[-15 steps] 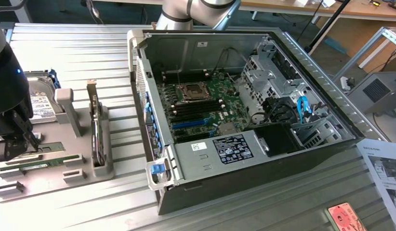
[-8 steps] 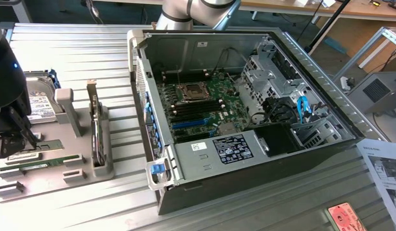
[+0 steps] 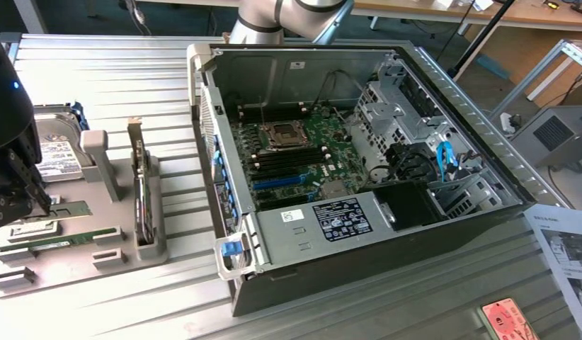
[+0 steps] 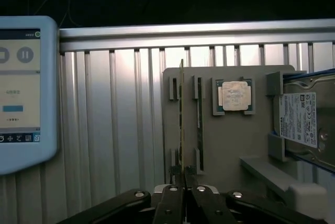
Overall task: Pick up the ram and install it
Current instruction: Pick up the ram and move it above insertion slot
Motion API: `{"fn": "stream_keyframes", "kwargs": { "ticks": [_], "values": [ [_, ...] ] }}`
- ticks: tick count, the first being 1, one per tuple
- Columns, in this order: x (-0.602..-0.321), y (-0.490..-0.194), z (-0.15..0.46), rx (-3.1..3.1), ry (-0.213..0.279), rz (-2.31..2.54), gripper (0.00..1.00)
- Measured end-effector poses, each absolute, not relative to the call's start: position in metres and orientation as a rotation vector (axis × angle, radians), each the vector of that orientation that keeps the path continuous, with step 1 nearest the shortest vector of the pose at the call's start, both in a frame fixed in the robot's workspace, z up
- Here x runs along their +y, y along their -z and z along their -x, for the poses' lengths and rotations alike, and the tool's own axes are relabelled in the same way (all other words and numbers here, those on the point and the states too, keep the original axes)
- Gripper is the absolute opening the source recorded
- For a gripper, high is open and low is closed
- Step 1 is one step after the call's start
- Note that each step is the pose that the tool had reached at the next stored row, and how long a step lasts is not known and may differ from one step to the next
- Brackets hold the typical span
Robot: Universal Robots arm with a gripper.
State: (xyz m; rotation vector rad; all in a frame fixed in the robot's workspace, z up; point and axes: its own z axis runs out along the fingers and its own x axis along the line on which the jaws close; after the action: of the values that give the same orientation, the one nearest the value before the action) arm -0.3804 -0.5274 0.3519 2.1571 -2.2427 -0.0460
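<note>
My gripper (image 4: 183,190) is shut on the middle part of the ram (image 4: 181,114), a thin green stick seen edge-on over the grey holder tray (image 4: 230,145). In the exterior view the gripper (image 3: 31,209) is at the far left, and the ram (image 3: 72,209) sticks out from it toward the exterior view's right, well above the tray (image 3: 116,258). A second green stick (image 4: 199,124) lies in the neighbouring tray slot (image 3: 59,243). The open computer case (image 3: 414,64) stands at centre, and its motherboard has black memory slots (image 3: 291,157) below the processor socket.
On the tray are a silver hard drive (image 3: 55,152) (image 4: 303,119), a processor chip (image 4: 233,96) and an upright card with a metal bracket (image 3: 140,191). A tablet (image 4: 21,93) lies on the ribbed metal table. Papers (image 3: 565,248) lie at the exterior view's right.
</note>
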Motion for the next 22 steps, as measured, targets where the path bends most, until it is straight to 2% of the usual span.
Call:
{"fn": "stream_keyframes", "kwargs": {
  "ticks": [22],
  "values": [
    [-0.527, -0.391, 0.380, -2.243, 0.046, -2.157, 0.12]
  ]
}}
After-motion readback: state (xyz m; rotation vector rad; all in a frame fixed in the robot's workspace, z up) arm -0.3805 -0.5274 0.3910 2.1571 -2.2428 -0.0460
